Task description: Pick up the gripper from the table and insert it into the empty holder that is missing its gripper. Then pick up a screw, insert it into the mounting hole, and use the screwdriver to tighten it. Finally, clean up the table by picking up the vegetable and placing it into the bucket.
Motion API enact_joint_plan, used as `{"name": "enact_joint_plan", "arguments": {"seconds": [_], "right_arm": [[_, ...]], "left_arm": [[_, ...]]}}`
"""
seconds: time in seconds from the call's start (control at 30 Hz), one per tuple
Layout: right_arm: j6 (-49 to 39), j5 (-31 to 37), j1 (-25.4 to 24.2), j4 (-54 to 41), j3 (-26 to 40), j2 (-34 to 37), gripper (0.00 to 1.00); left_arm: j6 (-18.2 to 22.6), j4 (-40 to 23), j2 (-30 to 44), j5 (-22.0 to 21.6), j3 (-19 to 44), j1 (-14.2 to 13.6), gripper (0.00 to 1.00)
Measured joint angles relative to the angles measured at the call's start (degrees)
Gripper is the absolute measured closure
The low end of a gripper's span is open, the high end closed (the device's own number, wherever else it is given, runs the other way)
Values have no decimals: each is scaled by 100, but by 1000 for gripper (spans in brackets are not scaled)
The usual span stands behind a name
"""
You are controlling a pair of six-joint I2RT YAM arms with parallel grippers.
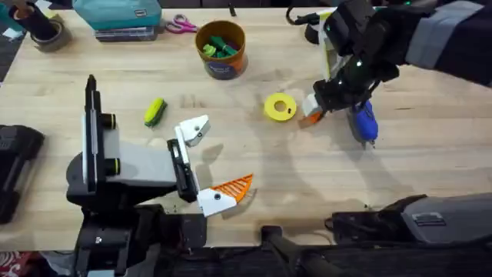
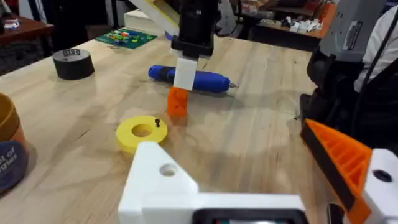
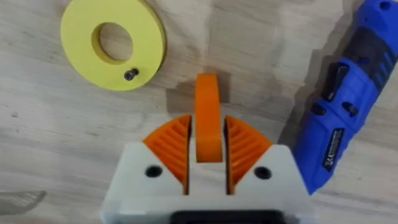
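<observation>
**Pinching the loose fingertip off the table**

Nearest us, we are parking the left gripper [image 1: 209,165] with its jaws spread wide: one holder [image 1: 192,131] is bare white, its mate is carrying an orange pad [image 1: 233,185]. Farther out, we are closing the right gripper [image 3: 208,146] on the orange ribbed fingertip [image 3: 208,118], which is standing on the wood between the yellow spool [image 1: 280,107] and the blue screwdriver [image 1: 364,120]. This looks like step one. Next, we judge, comes lifting it and aligning it with that bare holder.

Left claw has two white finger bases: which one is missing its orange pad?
The holder nearer the vegetable is bare white; the other base carries its orange pad.
</observation>
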Motion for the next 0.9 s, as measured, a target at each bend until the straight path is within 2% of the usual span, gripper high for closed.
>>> {"name": "enact_joint_plan", "arguments": {"seconds": [0.23,0.27,0.7,0.73,0.9], "right_arm": [[20,0,0,53,0,0,949],[24,-1,0,69,0,-11,982],[19,-1,0,130,-13,-143,990],[104,-1,0,128,-31,-533,990],[304,-1,0,129,-31,-1515,991]], "left_arm": [[0,0,2,-2,0,0,16],[0,0,0,0,0,0,15],[0,0,2,0,0,0,15],[0,0,2,0,0,0,15],[0,0,0,-1,0,0,15]]}}
